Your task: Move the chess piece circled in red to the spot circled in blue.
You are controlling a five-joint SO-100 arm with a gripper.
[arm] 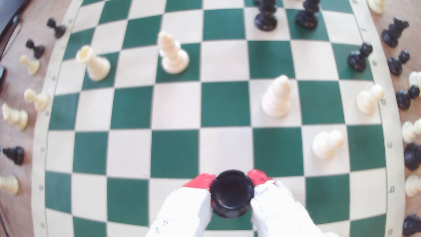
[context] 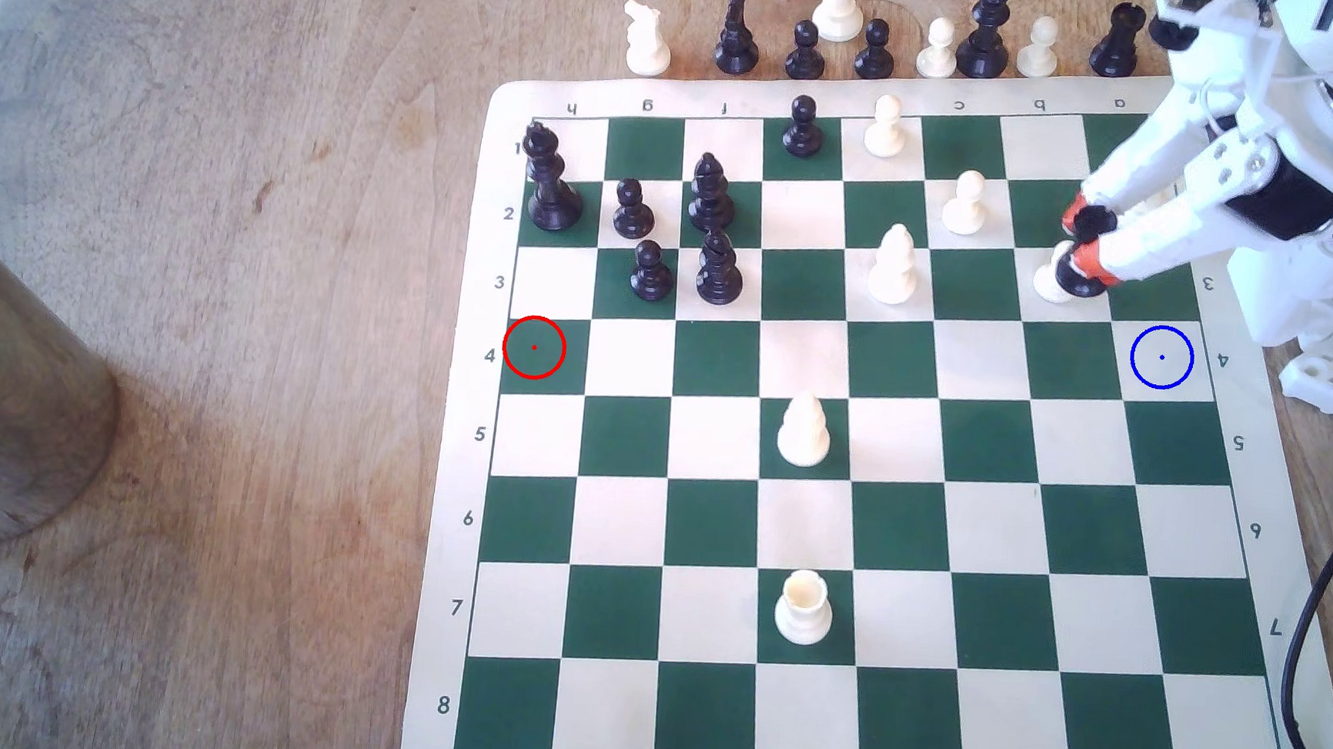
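**Above the board's far right corner: rook held in the jaws**

Near the exterior view's upper right, your gripper (context: pixel 1086 248) is closed around the black rook (context: pixel 1082 278), its orange-tipped fingers (context: pixel 1104 263) pressed against the piece on both sides. The wrist view confirms it: you look down onto the rook's round top (arm: pixel 232 193), clamped between the two red pads (arm: pixel 202 180). The rook appears lifted off the board, tilted with the jaws, just in front of a white pawn (context: pixel 1050 279) standing on rank 3.

The blue-ringed cream square (context: pixel 1162 357) lies near the rook, one rank further toward the camera and slightly to the exterior view's right; nothing stands on it. The red-ringed dark green square (context: pixel 534 347) sits well apart at the board's opposite edge, on the exterior view's left, and is bare.

Between those two markers you have a white bishop (context: pixel 804 431) on the centre file, and a white rook (context: pixel 803 607) lower down the same file. The black king (context: pixel 551 179) stands at the far left corner, with black pawns and bishops just beside it.
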